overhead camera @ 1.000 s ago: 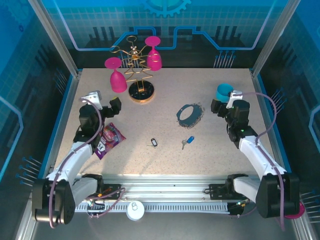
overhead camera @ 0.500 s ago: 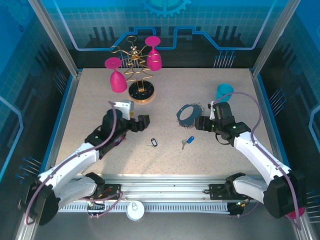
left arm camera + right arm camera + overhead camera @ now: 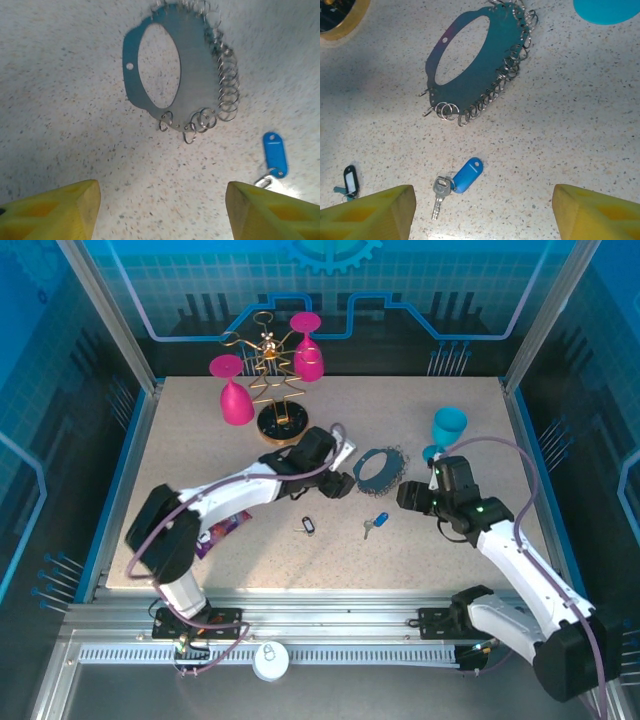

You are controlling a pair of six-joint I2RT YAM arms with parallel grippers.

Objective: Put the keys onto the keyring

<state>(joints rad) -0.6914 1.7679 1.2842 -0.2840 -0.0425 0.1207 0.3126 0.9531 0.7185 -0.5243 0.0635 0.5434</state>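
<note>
The keyring [image 3: 381, 469] lies flat on the table [image 3: 300, 562], in the middle and a bit to the right. It is a thin grey plate [image 3: 492, 65] with a big hole, and lots of small rings [image 3: 227, 95] hang along its edge. No key is on it. The blue key [image 3: 377, 523] lies on the table just near of the keyring, apart from it. Its blue tag [image 3: 467, 175] is joined to a little silver key. The dark-rimmed key [image 3: 308, 527] lies to the left of the blue key.

The left gripper [image 3: 338, 483] is just left of the keyring. Its yellow fingers [image 3: 50, 210] stand wide apart and hold nothing. The right gripper [image 3: 408, 495] is to the right of the keyring. Its fingers [image 3: 600, 212] are spread wide too, with nothing in them.

A blue cup [image 3: 449, 425] stands far right. A gold rack [image 3: 272, 390] with pink glasses [image 3: 236, 402] stands far left. A purple packet [image 3: 222, 530] lies near left.
</note>
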